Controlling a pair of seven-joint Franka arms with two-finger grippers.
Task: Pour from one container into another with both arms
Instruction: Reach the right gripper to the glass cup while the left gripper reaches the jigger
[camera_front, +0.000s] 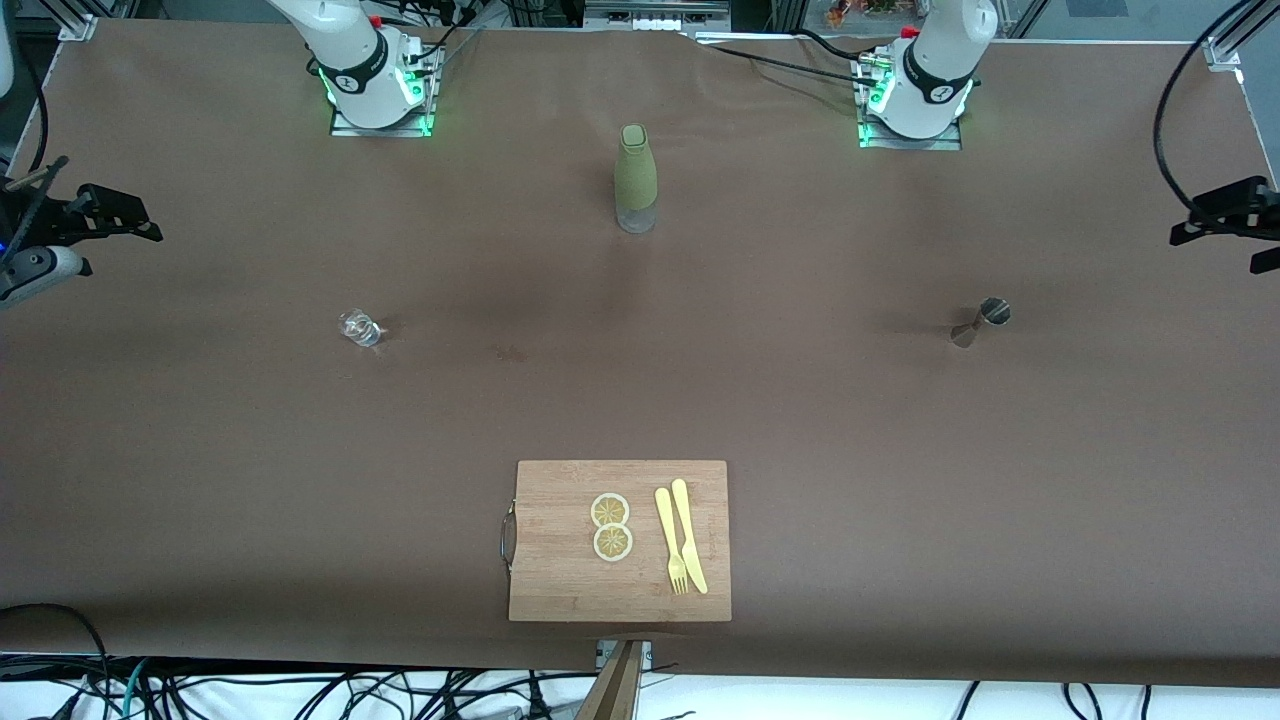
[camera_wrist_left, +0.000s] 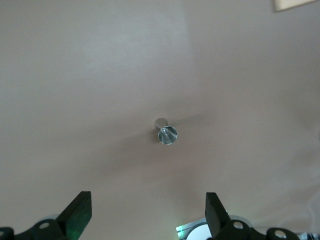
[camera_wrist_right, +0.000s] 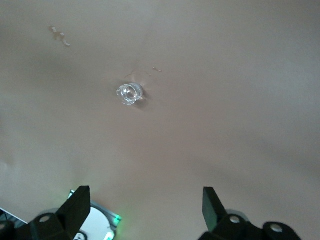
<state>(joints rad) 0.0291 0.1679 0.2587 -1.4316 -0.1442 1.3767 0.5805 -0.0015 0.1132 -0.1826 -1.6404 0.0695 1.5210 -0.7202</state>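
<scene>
The small silver jigger (camera_front: 985, 320) stands upright on the brown table toward the left arm's end; the left wrist view looks down into its cup (camera_wrist_left: 166, 133). The tiny clear glass tumbler (camera_front: 360, 328) stands toward the right arm's end and shows from above in the right wrist view (camera_wrist_right: 129, 93). My left gripper (camera_wrist_left: 147, 202) hangs high over the table, open and empty, well apart from the jigger. My right gripper (camera_wrist_right: 144, 196) is likewise high, open and empty, well apart from the tumbler. In the front view the arms' bases and both grippers show.
A tall olive-green bottle (camera_front: 635, 180) stands mid-table between the two bases. A wooden cutting board (camera_front: 560, 585) lies near the front edge, bearing two lemon slices (camera_front: 611, 526), a yellow fork (camera_front: 670, 540) and a yellow knife (camera_front: 690, 535). My black grippers hang at both table ends.
</scene>
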